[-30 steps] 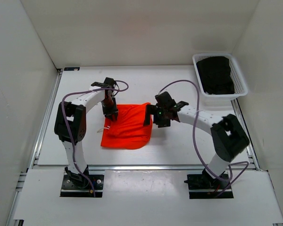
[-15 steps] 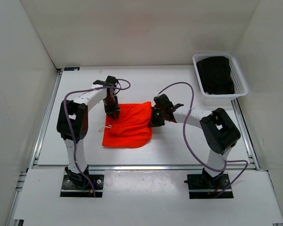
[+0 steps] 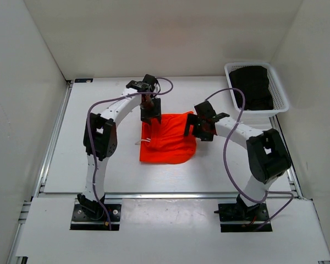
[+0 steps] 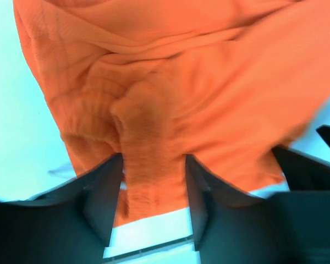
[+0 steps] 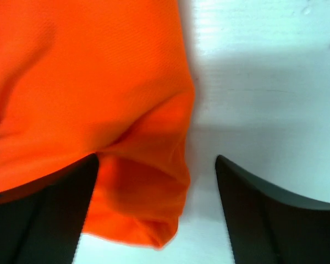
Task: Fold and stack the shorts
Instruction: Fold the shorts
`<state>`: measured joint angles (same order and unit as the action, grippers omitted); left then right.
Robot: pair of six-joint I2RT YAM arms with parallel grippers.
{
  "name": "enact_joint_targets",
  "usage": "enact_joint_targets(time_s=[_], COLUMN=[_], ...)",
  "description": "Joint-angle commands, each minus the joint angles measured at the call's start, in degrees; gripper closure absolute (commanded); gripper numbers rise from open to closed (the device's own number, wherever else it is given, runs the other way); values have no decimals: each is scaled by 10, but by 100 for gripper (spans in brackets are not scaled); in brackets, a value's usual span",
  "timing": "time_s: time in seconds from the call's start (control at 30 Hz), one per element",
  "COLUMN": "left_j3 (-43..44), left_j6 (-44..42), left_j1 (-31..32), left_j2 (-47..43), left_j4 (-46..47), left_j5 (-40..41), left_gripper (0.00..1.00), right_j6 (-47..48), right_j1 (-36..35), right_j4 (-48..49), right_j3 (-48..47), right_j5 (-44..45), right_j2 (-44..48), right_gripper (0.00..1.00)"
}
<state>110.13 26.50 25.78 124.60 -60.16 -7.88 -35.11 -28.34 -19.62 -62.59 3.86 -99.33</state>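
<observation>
The neon-orange shorts (image 3: 168,144) lie folded in the middle of the table, with a white drawstring (image 3: 144,141) poking out at their left edge. My left gripper (image 3: 150,114) is at their far left corner. In the left wrist view it (image 4: 154,187) is half open around a bunched ridge of the orange fabric (image 4: 181,82). My right gripper (image 3: 193,127) is at the shorts' far right corner. In the right wrist view its jaws (image 5: 157,209) stand wide apart, with a loose fold of the shorts (image 5: 82,82) lying between them against the left finger.
A white basket (image 3: 280,93) holding dark clothes (image 3: 252,87) stands at the back right of the table. White walls close in the table on the left, back and right.
Both grippers and the shorts have shifted right and slightly toward the back. The left arm has stretched further across the table. The right arm has drawn back to the right.
</observation>
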Motion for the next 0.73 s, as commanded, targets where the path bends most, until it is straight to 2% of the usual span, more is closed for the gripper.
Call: enact_joint_targets(time_s=[0.0, 0.1, 0.2, 0.27, 0.3, 0.37, 0.53, 0.7], left_j3=[66, 101, 88, 48, -6, -57, -242, -279], left_j6=[-1, -1, -1, -1, -1, 4, 41, 72], left_j1=[4, -1, -13, -20, -25, -25, -20, -28], left_j2=[-38, -85, -158, -241, -270, -344, -474, -520], left_j4=[-60, -96, -108, -87, -76, -70, -50, -30], left_j5=[32, 45, 65, 71, 76, 98, 129, 116], left_gripper=[38, 35, 35, 34, 32, 31, 28, 28], right_j6=[20, 27, 27, 34, 34, 34, 26, 8], right_j1=[-6, -6, -6, 6, 11, 17, 22, 22], right_j4=[-71, -117, -174, -198, -219, -238, -257, -241], right_j3=[-46, -54, -60, -60, -60, -37, 25, 60], right_j5=[45, 97, 150, 178, 178, 198, 228, 236], right_j2=[83, 165, 249, 302, 317, 364, 455, 497], right_gripper=[0, 0, 0, 0, 0, 0, 0, 0])
